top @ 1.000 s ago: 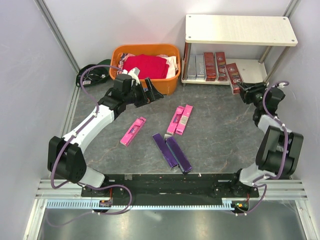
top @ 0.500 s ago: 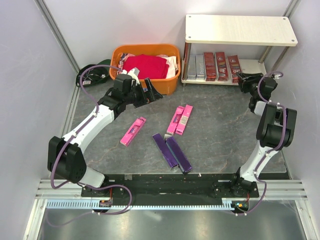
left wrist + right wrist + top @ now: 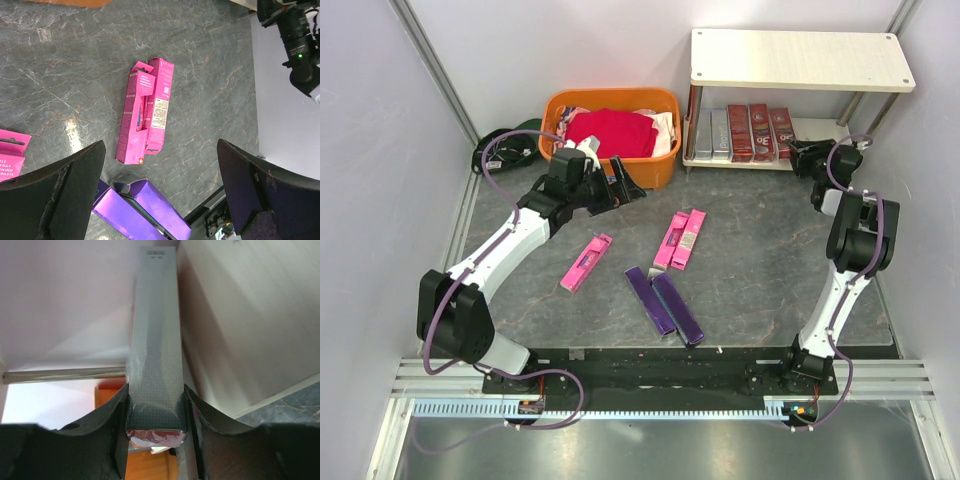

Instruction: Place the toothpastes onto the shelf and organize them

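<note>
Under the top board of the cream wooden two-tier shelf point(image 3: 800, 58), the right end effector point(image 3: 798, 150) grips a dark red slim cardboard toothpaste box point(image 3: 781, 124) on the lower tier, best slid flush against the red row point(image 3: 748, 130) to its left; the left end effector point(image 3: 628, 183) gapes empty.

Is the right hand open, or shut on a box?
Shut: the right hand grips a toothpaste box, fingers pressing both its sides.
</note>
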Available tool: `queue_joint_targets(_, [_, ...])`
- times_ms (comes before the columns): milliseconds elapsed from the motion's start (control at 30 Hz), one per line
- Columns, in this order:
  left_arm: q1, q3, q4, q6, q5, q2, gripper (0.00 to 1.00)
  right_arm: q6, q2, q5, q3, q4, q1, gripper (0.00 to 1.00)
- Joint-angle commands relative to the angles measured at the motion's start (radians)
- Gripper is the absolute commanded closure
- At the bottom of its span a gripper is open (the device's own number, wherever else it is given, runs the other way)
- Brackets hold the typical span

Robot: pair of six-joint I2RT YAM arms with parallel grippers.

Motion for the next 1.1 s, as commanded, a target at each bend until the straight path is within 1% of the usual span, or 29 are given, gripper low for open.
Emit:
queue_joint_targets(0, [-0.004,0.038,-0.002,0.038,-0.002,0.001,0.00,-0.005,0.052,-0.021,0.051,0.047,0.012,0.59])
queue_joint_targets(33, [-0.004,0.039,-0.002,0.036,-0.002,0.001,0.00,-0.005,0.060,-0.019,0.050,0.051,0.010,0.58])
queue_joint_targets(67, [-0.002,0.041,-0.004,0.036,-0.001,-0.001,0.00,-0.003,0.074,-0.019,0.051,0.051,0.012,0.54])
queue_joint_targets(133, [-0.002,0.038,-0.004,0.038,-0.002,-0.004,0.00,0.006,0.089,-0.025,0.051,0.065,0.013,0.49])
queue_joint_targets(200, [-0.002,0.038,-0.004,0.036,0.001,-0.004,0.00,0.018,0.110,-0.034,0.057,0.070,0.015,0.41])
queue_joint_targets(233, [-0.004,0.038,-0.005,0.035,0.002,-0.002,0.00,0.020,0.120,-0.036,0.059,0.070,0.016,0.34])
queue_joint_targets(300, [-0.002,0.036,-0.005,0.035,0.009,-0.001,0.00,0.017,0.121,-0.036,0.059,0.053,0.019,0.27])
queue_joint_targets(333, [-0.002,0.035,-0.004,0.035,0.012,-0.001,0.00,0.015,0.118,-0.036,0.054,0.048,0.019,0.19])
queue_joint_targets(400, [-0.002,0.033,-0.005,0.032,0.012,-0.002,0.00,0.009,0.106,-0.033,0.047,0.018,0.019,0.09])
queue_joint_targets(433, [-0.002,0.031,-0.002,0.031,0.015,-0.002,0.00,-0.005,0.088,-0.024,0.039,0.002,0.019,0.02])
queue_joint_targets(567, [-0.002,0.030,-0.004,0.033,0.025,0.001,0.00,-0.054,0.039,-0.010,0.033,-0.113,0.019,0.02])
queue_joint_targets(600, [-0.002,0.030,-0.004,0.033,0.027,0.001,0.00,-0.071,0.025,-0.002,0.033,-0.164,0.019,0.02])
queue_joint_targets(700, [-0.004,0.028,-0.005,0.035,0.029,0.002,0.00,-0.126,-0.040,0.035,0.004,-0.218,0.022,0.02])
queue_joint_targets(1067, [-0.005,0.018,-0.005,0.031,0.042,0.004,0.00,-0.187,-0.144,0.044,-0.022,-0.317,0.022,0.02])
